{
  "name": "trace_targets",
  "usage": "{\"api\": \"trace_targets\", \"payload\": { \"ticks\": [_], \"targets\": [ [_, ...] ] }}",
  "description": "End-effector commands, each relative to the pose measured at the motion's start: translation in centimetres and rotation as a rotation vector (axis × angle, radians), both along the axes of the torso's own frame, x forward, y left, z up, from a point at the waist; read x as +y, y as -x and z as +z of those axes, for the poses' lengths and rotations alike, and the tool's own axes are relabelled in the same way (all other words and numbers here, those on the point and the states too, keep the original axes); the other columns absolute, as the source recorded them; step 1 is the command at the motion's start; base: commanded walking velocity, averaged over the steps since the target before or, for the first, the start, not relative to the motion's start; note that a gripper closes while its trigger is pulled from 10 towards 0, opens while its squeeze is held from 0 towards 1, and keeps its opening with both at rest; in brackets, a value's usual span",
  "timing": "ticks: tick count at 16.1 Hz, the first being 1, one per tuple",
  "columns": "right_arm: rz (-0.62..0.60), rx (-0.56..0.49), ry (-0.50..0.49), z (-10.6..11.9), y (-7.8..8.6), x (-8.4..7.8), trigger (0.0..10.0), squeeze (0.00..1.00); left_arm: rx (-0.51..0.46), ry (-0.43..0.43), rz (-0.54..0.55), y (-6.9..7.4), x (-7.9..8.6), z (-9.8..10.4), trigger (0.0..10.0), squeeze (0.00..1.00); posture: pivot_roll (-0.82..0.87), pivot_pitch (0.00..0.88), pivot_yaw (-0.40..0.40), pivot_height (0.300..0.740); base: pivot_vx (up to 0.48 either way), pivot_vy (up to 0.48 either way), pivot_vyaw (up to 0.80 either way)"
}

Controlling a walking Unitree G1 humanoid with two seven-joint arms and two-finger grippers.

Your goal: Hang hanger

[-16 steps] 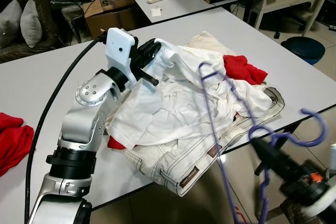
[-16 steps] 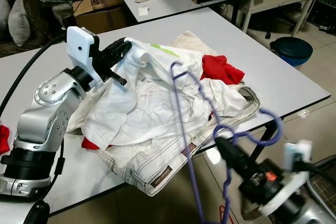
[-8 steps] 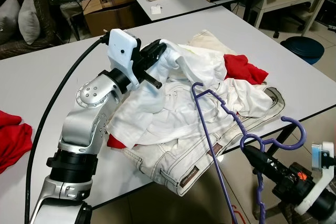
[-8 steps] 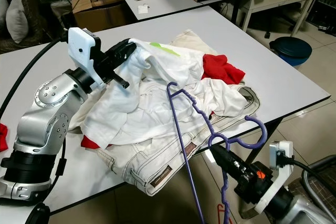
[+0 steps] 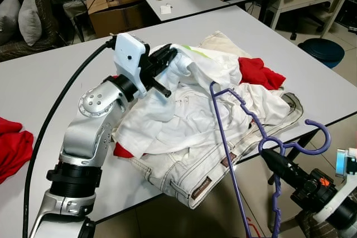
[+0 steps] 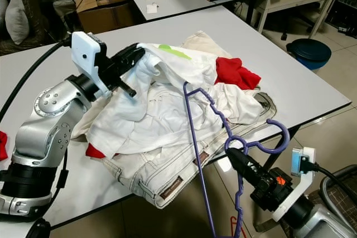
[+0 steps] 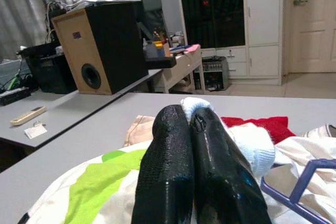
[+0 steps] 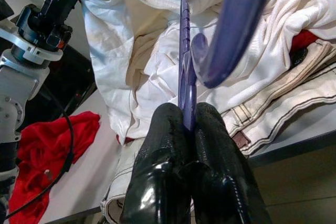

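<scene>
Purple hanger [image 5: 234,137] pinched between closed right gripper [image 5: 271,158] jaws; left gripper [image 5: 170,55] clamped on white shirt [image 5: 195,71]

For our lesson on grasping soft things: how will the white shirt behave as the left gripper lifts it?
The white shirt looks floppy: it drapes in folds from the left gripper. Probably light, it may drag on the jeans beneath.

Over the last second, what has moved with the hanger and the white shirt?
The right gripper kept its grip on the purple hanger and drew it lower and steadier beside the table edge; its far tip sits over the white clothes. The left gripper stayed clamped on the white shirt, lifted above the pile. The jeans, red garment and table did not visibly move.
</scene>
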State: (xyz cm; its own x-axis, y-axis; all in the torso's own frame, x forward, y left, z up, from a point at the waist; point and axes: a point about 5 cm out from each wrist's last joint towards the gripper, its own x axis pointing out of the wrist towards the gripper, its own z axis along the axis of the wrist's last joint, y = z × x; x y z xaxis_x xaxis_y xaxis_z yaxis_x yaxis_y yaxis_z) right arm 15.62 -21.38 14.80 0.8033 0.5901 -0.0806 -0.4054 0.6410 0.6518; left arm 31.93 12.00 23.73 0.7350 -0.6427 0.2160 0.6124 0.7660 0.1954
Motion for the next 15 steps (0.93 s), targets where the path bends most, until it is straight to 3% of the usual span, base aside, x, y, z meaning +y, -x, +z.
{"api": "trace_targets", "payload": {
  "ticks": [1, 8, 10, 15],
  "targets": [
    [-0.014, -0.005, -0.011, 0.2, -0.1, -0.1, 10.0, 0.00, -0.020, -0.006, -0.010, 0.1, 0.0, 0.4, 0.0, 0.00, -0.07, 0.074, 0.103, 0.740, 0.000, 0.000, 0.00],
    [0.036, 0.009, -0.002, -0.3, -1.0, 0.7, 10.0, 0.00, -0.039, 0.040, -0.144, 1.4, -1.2, 0.9, 0.0, 0.00, -0.06, 0.068, 0.098, 0.740, 0.000, 0.000, 0.00],
    [0.064, 0.018, 0.007, -0.6, -1.2, 1.1, 10.0, 0.00, -0.055, 0.122, -0.137, 1.3, -1.2, 1.9, 0.0, 0.00, -0.06, 0.063, 0.093, 0.740, 0.000, 0.000, 0.00],
    [0.044, 0.019, -0.003, -0.9, -1.6, 0.8, 10.0, 0.00, -0.046, 0.111, -0.223, 2.2, -1.4, 1.7, 0.0, 0.00, -0.05, 0.051, 0.097, 0.740, 0.000, 0.000, 0.00]
  ]
}}
